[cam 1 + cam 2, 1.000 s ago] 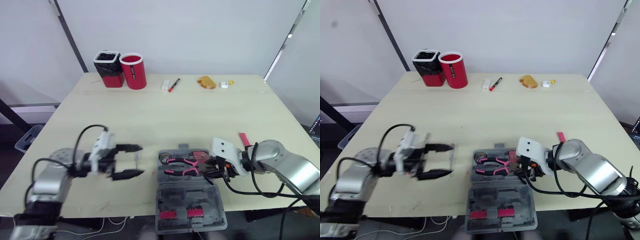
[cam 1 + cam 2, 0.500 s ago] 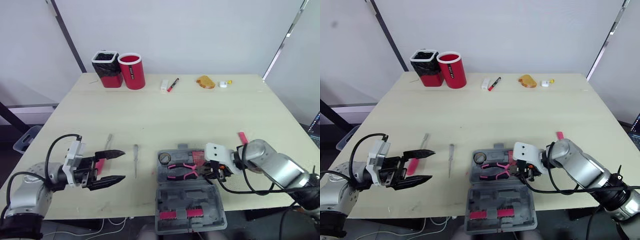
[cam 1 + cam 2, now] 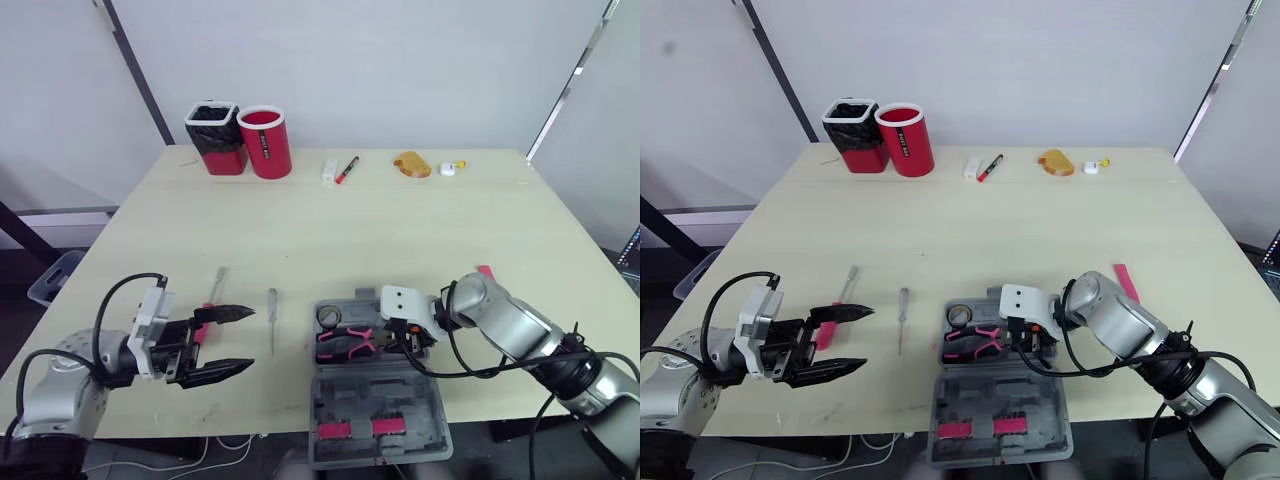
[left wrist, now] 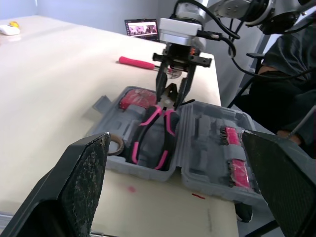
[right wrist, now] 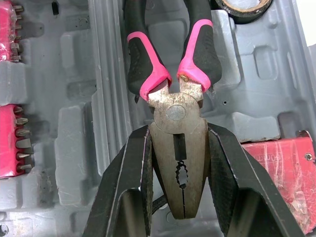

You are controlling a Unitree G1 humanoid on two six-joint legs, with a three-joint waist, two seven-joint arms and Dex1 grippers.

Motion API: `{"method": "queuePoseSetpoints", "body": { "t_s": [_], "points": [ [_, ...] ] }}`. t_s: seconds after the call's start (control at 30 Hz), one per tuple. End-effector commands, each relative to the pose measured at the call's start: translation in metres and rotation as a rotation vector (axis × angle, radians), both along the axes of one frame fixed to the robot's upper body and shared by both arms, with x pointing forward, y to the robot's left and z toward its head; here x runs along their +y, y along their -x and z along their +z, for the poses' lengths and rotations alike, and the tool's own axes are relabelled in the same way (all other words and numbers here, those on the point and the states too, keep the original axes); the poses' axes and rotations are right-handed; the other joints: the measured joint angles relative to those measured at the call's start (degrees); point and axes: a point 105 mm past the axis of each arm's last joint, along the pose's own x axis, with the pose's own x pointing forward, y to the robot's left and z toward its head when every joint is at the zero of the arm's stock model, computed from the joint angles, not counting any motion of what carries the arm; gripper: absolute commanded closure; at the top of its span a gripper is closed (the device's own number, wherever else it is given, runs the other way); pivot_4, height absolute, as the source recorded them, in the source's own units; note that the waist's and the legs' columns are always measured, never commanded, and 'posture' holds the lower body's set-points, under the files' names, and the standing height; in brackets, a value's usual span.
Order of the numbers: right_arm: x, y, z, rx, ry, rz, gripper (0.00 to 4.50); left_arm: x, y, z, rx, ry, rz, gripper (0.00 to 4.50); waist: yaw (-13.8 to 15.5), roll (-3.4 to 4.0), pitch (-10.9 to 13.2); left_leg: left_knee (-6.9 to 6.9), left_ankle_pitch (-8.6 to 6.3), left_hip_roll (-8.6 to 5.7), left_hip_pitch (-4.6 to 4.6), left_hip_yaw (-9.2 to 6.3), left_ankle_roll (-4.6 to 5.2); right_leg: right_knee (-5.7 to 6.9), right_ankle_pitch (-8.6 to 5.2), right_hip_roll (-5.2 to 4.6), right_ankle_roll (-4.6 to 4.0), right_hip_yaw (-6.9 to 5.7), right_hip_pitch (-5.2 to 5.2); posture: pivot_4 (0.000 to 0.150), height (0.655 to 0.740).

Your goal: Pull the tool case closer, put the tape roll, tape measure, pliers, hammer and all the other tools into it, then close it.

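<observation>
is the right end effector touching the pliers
Touching: right wrist view shows the right end effector fingers pressed against both sides of the pliers head.

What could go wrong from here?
The right gripper is clamped on the pliers' head over the case. If they aren't seated in their slot on release, they could block closing. The left gripper hangs open beside the pink screwdriver. A sideways approach might push it instead of grasping it.

The case (image 3: 375, 400) is grey moulded plastic, matt all over. The pliers (image 5: 177, 116) have a dull, scuffed bare-metal head and black-and-pink grips with a slight sheen. The table (image 3: 400, 240) is pale, smooth and matt. The left tool (image 3: 250, 338) has fingers (image 4: 84, 182) of black, grainy matt material.
</observation>
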Motion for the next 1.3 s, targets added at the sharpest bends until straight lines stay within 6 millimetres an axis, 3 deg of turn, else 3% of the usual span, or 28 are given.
{"method": "queuePoseSetpoints", "body": {
  "t_s": [0.03, 0.13, 0.37, 0.47, 0.57, 0.77, 0.8, 1.17, 1.3],
  "points": [
    [0.005, -0.002, 0.008, -0.05, -0.01, 0.041, 1.84, -0.003, 0.006, 0.005, -0.038, -0.013, -0.047, 0.0, -0.02, 0.0, 0.0, 0.0, 0.0, 0.01, 0.0, 0.0, 0.0, 0.01, 0.0, 0.01, 0.0, 0.0, 0.0, 0.15, 0.74],
    [0.005, -0.005, 0.016, -0.077, -0.05, 0.039, 0.47, -0.003, 0.007, 0.004, -0.037, -0.014, -0.045, 0.0, -0.02, 0.0, 0.0, 0.0, 0.0, 0.02, 0.01, 0.01, 0.0, 0.02, 0.0, 0.01, 0.0, 0.01, 0.0, 0.15, 0.74],
    [0.013, 0.0, 0.036, -0.087, -0.359, 0.025, 0.47, -0.006, 0.008, 0.003, -0.033, -0.009, -0.043, 0.0, 0.13, -0.04, -0.02, 0.0, 0.0, 0.02, 0.0, -0.02, 0.0, -0.01, 0.0, 0.01, 0.0, -0.02, 0.03, 0.15, 0.74],
    [0.016, 0.004, 0.032, -0.073, -0.458, -0.009, 0.47, -0.008, 0.008, 0.003, -0.033, -0.006, -0.043, 0.0, 0.06, -0.02, -0.02, 0.0, 0.0, 0.04, 0.01, 0.01, 0.0, 0.01, 0.01, 0.02, 0.01, 0.0, 0.03, 0.15, 0.74],
    [0.017, 0.006, 0.019, -0.063, -0.488, -0.043, 1.19, -0.01, 0.007, 0.003, -0.034, -0.001, -0.043, 0.0, 0.03, -0.02, -0.01, 0.0, 0.0, 0.04, 0.02, 0.03, 0.0, 0.01, 0.01, 0.01, 0.0, 0.02, 0.03, 0.15, 0.74],
    [0.015, -0.006, -0.003, -0.084, -0.49, -0.169, 4.23, -0.013, 0.006, 0.004, -0.036, 0.002, -0.046, 0.0, -0.02, -0.01, -0.01, 0.01, 0.0, 0.05, 0.07, 0.04, -0.01, 0.05, 0.01, 0.03, -0.01, 0.03, 0.04, 0.15, 0.74],
    [0.016, -0.007, -0.004, -0.086, -0.497, -0.177, 4.44, -0.013, 0.006, 0.004, -0.035, 0.002, -0.046, 0.0, 0.0, 0.0, 0.0, 0.01, 0.0, 0.04, 0.07, 0.05, -0.01, 0.05, 0.01, 0.03, -0.01, 0.04, 0.04, 0.15, 0.74],
    [0.01, -0.01, -0.043, -0.037, -0.368, -0.218, 4.44, -0.014, 0.006, 0.006, -0.034, -0.003, -0.041, 0.0, -0.06, 0.0, 0.0, 0.0, 0.0, 0.07, 0.17, 0.05, -0.01, 0.06, 0.0, 0.04, -0.02, 0.06, 0.12, 0.15, 0.74],
    [0.002, 0.001, -0.082, 0.048, -0.209, -0.239, 4.44, -0.014, 0.005, 0.005, -0.033, -0.01, -0.033, 0.0, -0.11, 0.01, -0.07, 0.0, 0.0, 0.08, 0.35, 0.09, -0.01, 0.15, -0.12, 0.05, -0.21, 0.09, 0.22, 0.15, 0.74]
  ]
}}
